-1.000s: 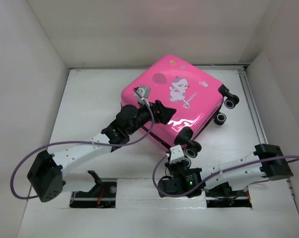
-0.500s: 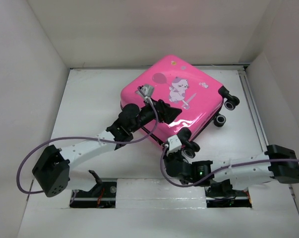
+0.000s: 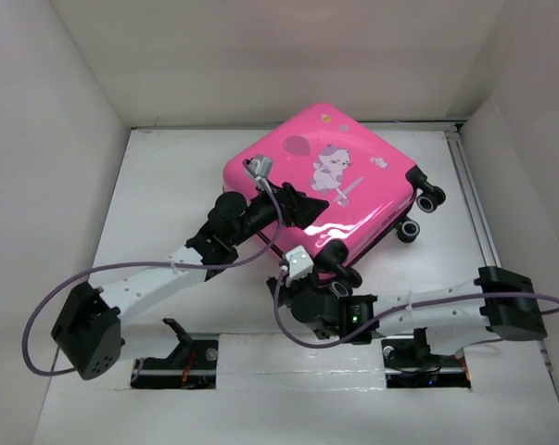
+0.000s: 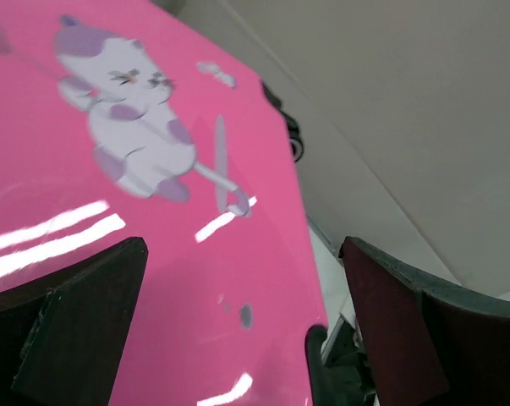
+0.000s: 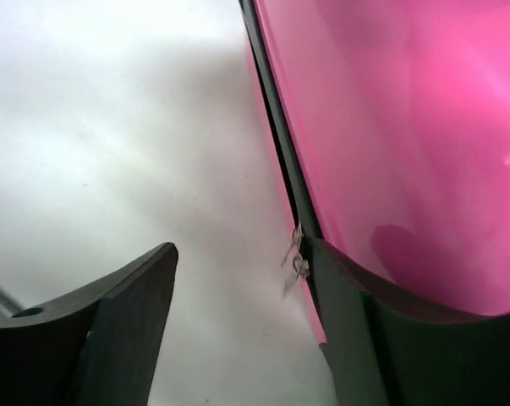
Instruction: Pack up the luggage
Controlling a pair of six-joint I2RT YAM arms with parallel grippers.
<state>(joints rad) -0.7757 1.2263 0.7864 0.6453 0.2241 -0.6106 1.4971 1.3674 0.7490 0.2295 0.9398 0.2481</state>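
The luggage (image 3: 358,209) lies shut and flat, turned cornerwise at the far middle of the table (image 3: 168,195). Its far corner is near the back wall (image 3: 279,65). The hot-pink shell carries a cat sticker (image 3: 333,169) and a balloon sticker (image 3: 298,146). Black wheels (image 3: 431,198) face right. Bare tabletop lies to its left. The left gripper (image 4: 242,245) is spread wide over the shell. The right gripper (image 5: 238,247) is also wide, at the near edge by the black seam (image 5: 276,127) and zipper pull (image 5: 295,258).
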